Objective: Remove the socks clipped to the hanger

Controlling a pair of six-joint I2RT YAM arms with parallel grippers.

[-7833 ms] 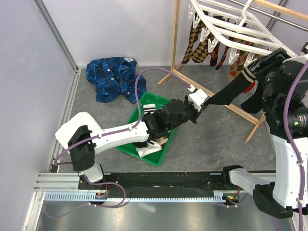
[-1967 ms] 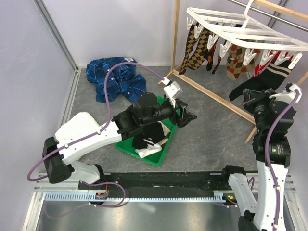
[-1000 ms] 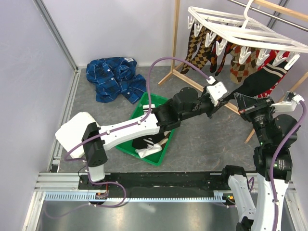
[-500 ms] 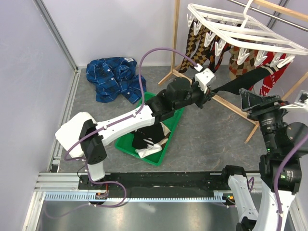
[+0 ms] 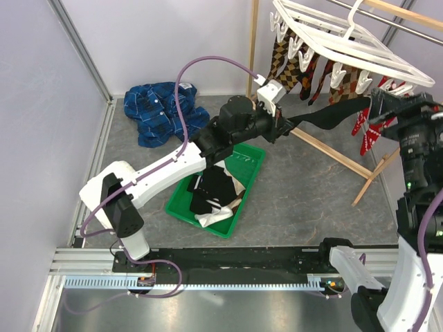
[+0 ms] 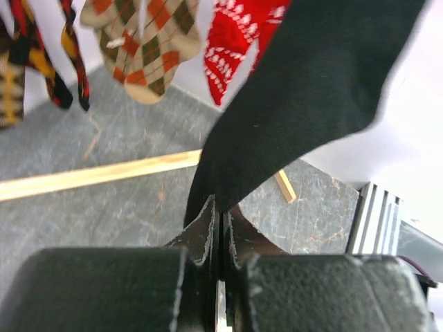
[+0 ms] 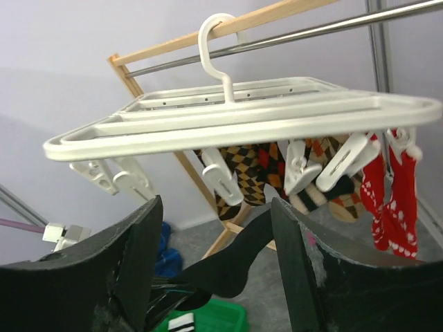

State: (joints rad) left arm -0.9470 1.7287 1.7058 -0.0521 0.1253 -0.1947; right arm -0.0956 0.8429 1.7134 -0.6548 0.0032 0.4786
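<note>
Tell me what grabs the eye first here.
A black sock is stretched across the middle, its near end pinched in the left gripper, its far end up by the white hanger at the top right. Under that tilted hanger dangle argyle socks and red socks; a green bin of socks sits on the floor at centre.

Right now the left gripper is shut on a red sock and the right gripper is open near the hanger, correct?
The left gripper is shut on a black sock, not red, as the left wrist view shows; the right gripper is open near the hanger.
</note>
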